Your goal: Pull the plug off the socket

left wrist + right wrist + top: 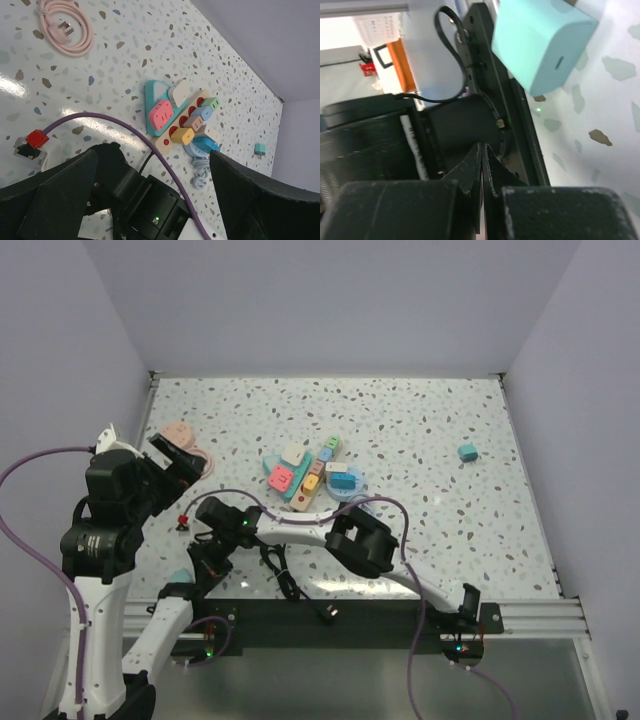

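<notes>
Socket: pale wooden strip [169, 137] is lying mid-table [450, 530], its long axis running diagonally from near-left to far-right.
Plugs: boxy matte plastic plugs [161, 114] are sitting along its red round faces.
Left claw [180, 455]: fingers are standing wide apart and empty, facing the socket ahead to its right. It is judged the nearer arm.
Right claw [482, 165]: fingers are pressing together on nothing, beside a smooth teal charger [540, 45].

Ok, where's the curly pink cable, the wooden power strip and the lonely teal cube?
pink cable [87, 34]: left wrist view, on its coil.
wooden power strip [164, 141]: left wrist view, bare lower end.
teal cube [467, 452]: top external view, top face.
</notes>
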Available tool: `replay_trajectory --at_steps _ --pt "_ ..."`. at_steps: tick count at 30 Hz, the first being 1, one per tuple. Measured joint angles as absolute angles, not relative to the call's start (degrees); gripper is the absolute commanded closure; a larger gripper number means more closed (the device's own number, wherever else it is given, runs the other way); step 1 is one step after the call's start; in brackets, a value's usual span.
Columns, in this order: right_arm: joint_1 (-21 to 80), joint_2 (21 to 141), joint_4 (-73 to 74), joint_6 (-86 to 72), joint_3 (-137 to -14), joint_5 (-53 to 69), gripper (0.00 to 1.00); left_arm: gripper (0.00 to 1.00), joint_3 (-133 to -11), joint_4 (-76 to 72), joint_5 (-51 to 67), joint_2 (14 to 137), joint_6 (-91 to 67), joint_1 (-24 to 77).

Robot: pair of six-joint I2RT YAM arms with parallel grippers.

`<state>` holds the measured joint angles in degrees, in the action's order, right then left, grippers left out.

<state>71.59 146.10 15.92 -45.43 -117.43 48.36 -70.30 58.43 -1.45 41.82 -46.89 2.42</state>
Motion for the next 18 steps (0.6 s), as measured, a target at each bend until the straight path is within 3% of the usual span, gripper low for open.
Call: replay_trajectory --at_steps 18 --pt "74.54 156.53 11.46 -53.78 -135.04 41.25 1.0 0.01 -68.95 58.85 -2.39 40.84 -47.31 2.42"
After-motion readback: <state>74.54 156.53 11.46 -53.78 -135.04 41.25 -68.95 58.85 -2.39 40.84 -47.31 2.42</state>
